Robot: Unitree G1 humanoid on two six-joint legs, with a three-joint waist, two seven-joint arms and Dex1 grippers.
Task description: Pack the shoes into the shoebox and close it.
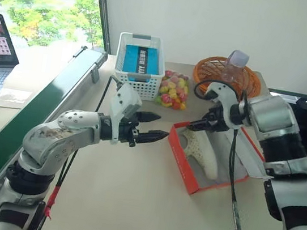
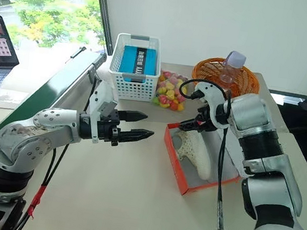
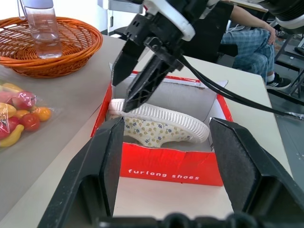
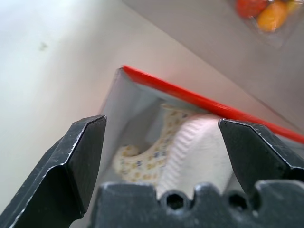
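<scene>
Over shoebox point(image 1: 184, 162), right gripper point(image 1: 196, 124) wide open, empty.

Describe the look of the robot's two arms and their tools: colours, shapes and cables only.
Both arms are built of rounded silver-grey shells joined by black segments, with white housings at the wrists. The left tool and the right tool each end in two black, tapered, pointed fingers. A black cable loops over the right wrist and trails down along that arm; black and red cables hang beside the left arm.

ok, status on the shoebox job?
Both grippers open and empty: left gripper beside the shoebox, right gripper above it. One shoe in the box. Lid open. Nothing in the way.
</scene>
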